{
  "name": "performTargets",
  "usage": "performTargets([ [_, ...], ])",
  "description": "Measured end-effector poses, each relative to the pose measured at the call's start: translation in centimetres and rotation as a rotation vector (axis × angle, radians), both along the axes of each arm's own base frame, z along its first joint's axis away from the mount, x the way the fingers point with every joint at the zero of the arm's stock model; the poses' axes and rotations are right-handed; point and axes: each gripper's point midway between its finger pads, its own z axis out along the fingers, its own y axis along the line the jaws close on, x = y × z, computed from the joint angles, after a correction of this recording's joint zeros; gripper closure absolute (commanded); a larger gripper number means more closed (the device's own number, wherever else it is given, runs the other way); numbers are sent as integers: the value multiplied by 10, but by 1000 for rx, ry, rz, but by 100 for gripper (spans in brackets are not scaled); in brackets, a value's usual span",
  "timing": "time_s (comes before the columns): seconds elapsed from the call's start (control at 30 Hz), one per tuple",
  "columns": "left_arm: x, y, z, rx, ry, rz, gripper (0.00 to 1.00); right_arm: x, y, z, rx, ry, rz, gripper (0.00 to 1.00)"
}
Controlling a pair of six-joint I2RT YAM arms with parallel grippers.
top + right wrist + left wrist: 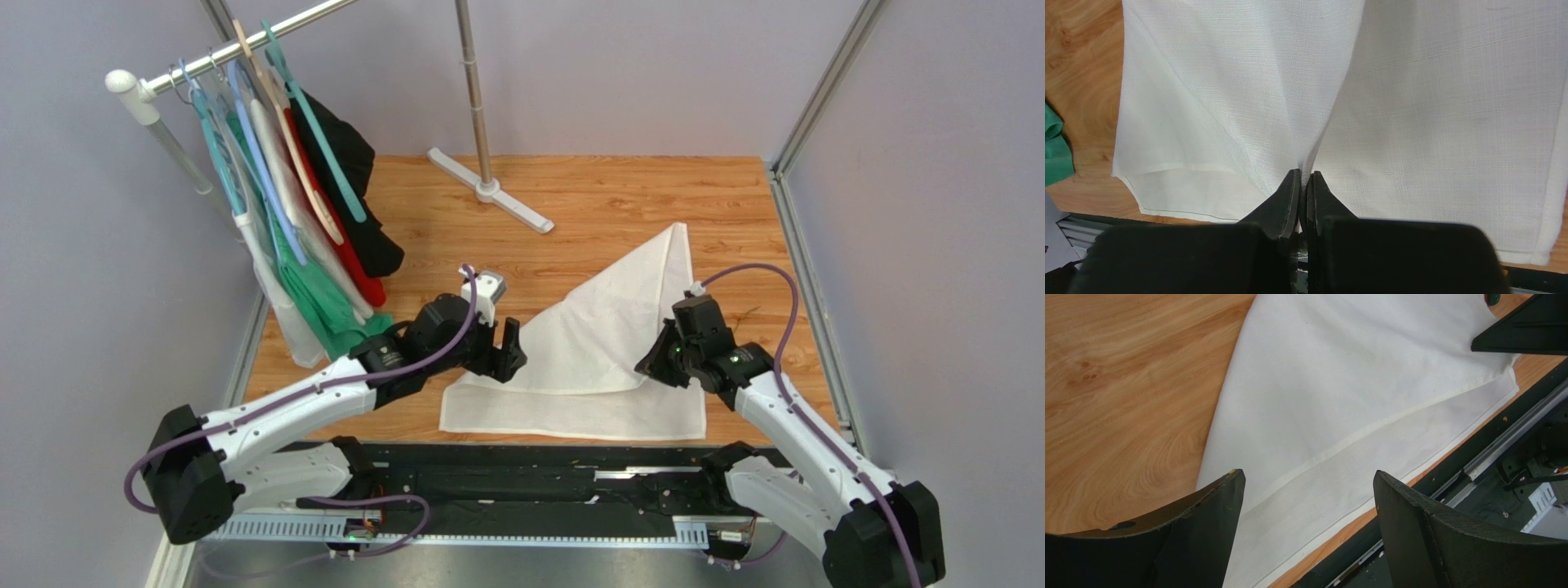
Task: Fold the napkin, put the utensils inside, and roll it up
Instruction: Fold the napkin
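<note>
The napkin (589, 355) lies on the wooden worktop (613, 196), a little toward 4 o'clock from its middle in the top view. It is partly folded. An upper layer rises to a point at about 1 o'clock, and a flat band of the lower layer runs along the worktop's near edge at 6 o'clock. In the left wrist view the edge of the upper layer crosses the lower one on a slant, leaving a strip of single cloth uncovered toward the near edge.

The left fingers (1211, 539) are spread wide and released, holding nothing. They hang over the napkin's 9 o'clock side, with cloth showing in the gap between them.

The right fingers (1281, 205) are clenched together at the napkin's 3 o'clock side. A crease in the cloth runs straight down into their tips, so they pinch a ridge of the napkin.

A rail of hangers with clothes (282, 159) stands at 10 o'clock, and a bit of green cloth (1054, 153) shows at the left edge of the right wrist view.
</note>
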Motion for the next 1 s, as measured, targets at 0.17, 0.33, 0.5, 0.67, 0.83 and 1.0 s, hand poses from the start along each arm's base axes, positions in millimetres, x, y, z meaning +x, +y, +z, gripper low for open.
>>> performTargets([
  [0.17,-15,19,-16,8,35,28,14,-14,-12,-6,-54,43,-1,100],
  [0.33,-27,33,-42,51,99,50,14,-27,-19,-8,-76,71,-2,100],
  [0.5,-30,41,-45,62,108,73,14,-37,-29,-5,-108,83,-18,100],
  [0.67,-30,46,-41,62,94,90,14,-45,-39,-2,-152,113,-35,100],
  [0.83,-32,52,-52,89,106,99,14,-55,-49,-4,-201,157,-51,100],
  [1.0,-38,61,-68,121,136,118,13,-63,-57,-6,-240,198,-67,100],
])
